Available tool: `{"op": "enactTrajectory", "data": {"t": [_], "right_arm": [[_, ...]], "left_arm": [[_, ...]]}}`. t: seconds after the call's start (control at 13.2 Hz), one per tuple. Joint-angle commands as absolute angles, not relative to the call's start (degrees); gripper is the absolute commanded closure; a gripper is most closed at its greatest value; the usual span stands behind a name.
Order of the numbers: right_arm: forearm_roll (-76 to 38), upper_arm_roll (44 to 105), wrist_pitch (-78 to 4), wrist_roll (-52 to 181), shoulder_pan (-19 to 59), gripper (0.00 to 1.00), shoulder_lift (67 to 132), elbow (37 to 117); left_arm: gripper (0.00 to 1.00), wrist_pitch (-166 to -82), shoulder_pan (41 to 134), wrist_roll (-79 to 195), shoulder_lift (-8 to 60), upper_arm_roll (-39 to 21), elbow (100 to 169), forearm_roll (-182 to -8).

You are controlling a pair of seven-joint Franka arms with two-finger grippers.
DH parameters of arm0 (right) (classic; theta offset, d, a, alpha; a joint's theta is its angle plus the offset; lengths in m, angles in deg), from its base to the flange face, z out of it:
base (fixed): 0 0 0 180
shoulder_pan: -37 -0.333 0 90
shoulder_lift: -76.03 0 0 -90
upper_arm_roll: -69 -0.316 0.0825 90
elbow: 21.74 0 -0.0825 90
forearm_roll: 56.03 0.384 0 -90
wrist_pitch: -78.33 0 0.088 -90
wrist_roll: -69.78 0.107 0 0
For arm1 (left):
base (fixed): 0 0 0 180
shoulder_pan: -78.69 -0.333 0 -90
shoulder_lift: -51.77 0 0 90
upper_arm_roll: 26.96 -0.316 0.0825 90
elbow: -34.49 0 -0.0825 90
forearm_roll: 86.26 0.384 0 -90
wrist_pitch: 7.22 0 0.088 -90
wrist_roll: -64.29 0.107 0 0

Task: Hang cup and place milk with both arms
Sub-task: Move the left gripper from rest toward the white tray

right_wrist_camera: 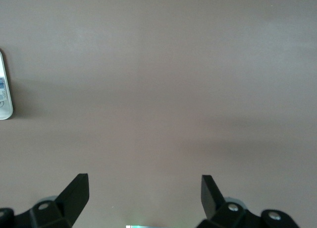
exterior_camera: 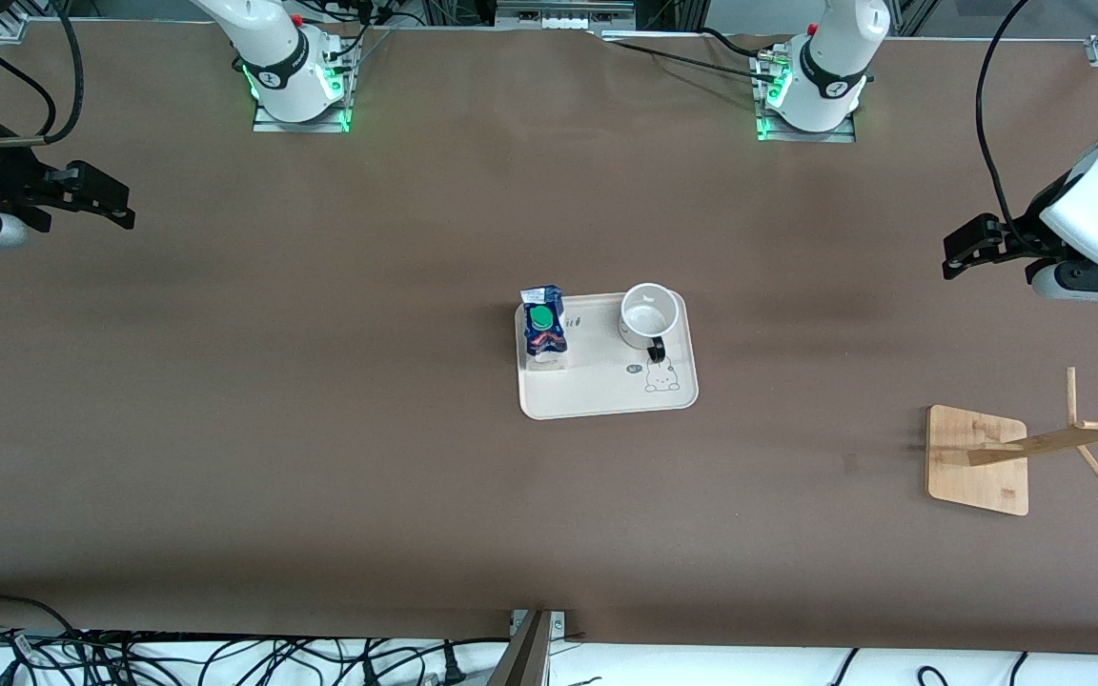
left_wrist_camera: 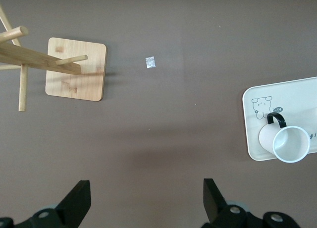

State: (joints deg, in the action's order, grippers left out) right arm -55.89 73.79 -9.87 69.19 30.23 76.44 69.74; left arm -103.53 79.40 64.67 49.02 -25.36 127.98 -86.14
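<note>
Both arms are up and out at the ends of the tabletop (exterior_camera: 225, 476), nothing held. The left gripper (exterior_camera: 957, 255) hangs over bare tabletop at the left arm's end, jaws spread wide and empty; its wrist view shows the two black fingers (left_wrist_camera: 79, 198) well apart. The right gripper (exterior_camera: 101, 202) hangs over the right arm's end, jaws likewise wide and empty.

The cup (exterior_camera: 648, 316) stands upright, mouth up, on the cream tray (exterior_camera: 606, 400) at mid-table, in the corner toward the left arm's end and farther from the front camera. Its black handle (exterior_camera: 656, 349) points toward the front camera. The milk (exterior_camera: 543, 326) stands on the same tray at the edge toward the right arm's end, green cap up. The two are apart, with bare tray between them.

The wooden rack (exterior_camera: 978, 459) sits toward the left arm's end, nearer the front camera than the tray, its pegs angling off the post.

The step in hand appears to be the first reach, the left arm to the cup and the right to the milk. For a good hang, the left jaws are best set across the cup wall or rim away from the handle, so the loop stays free for a peg. The right arm should pinch the carton's flat sides below the cap. Staggered descents would keep the two wrists from crowding over the small tray.
</note>
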Motion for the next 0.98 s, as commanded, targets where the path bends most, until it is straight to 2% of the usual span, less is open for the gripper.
{"op": "enactTrajectory", "data": {"t": [0.0,0.53,0.75,0.91], "right_arm": [[-56.2,73.6,-8.9,69.1,30.7,0.0,76.6,69.0],[-56.2,73.4,-9.0,69.0,30.4,0.0,76.6,69.0],[-56.2,73.3,-9.0,69.0,30.3,0.0,76.6,68.8],[-56.2,73.3,-9.1,69.0,30.2,0.0,76.6,68.8]], "left_arm": [[0.0,-101.9,79.7,64.5,47.8,-25.4,125.5,-84.9],[0.0,-100.6,80.0,64.4,47.8,-25.3,125.5,-84.9],[0.0,-97.3,80.4,64.4,47.7,-24.0,125.3,-85.4],[0.0,-97.2,81.6,64.9,44.5,-24.0,121.9,-85.5]]}}
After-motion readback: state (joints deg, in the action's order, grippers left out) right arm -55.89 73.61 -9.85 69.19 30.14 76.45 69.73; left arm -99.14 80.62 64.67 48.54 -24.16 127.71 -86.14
